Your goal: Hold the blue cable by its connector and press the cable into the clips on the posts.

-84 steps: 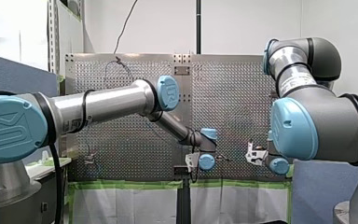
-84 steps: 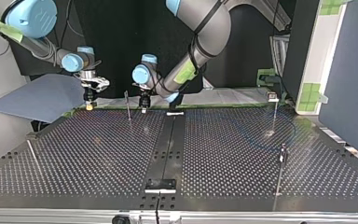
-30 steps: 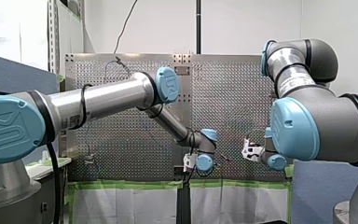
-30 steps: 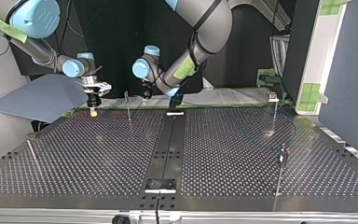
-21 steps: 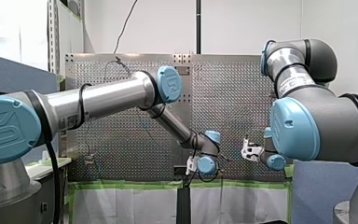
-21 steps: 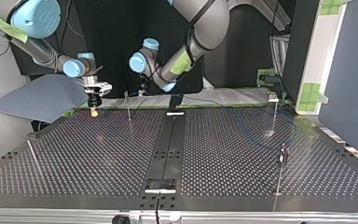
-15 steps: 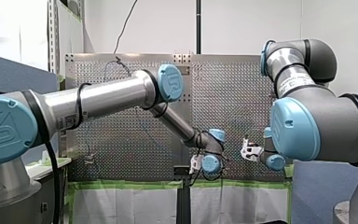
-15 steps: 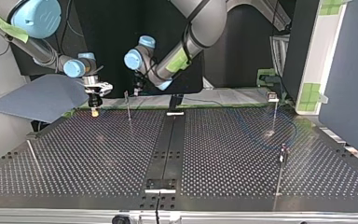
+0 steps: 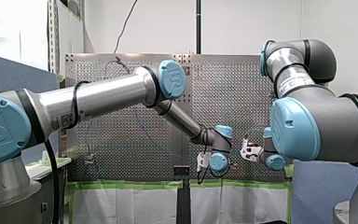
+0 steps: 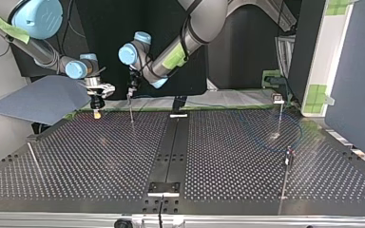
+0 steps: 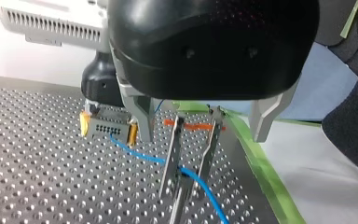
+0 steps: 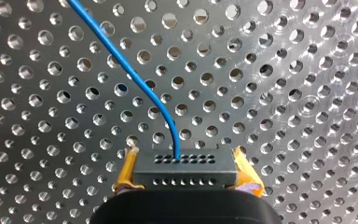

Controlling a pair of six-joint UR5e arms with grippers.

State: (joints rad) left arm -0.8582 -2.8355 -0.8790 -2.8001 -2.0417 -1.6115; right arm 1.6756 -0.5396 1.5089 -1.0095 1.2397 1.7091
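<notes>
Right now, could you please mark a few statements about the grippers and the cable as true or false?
The right gripper is shut on the black connector. True.
The left gripper is shut on the blue cable. False: it is open, its fingers either side of the post's clip.
The right gripper's pads are yellow. True.
The blue cable lies apart from the connector. False: it runs into the connector's face.
</notes>
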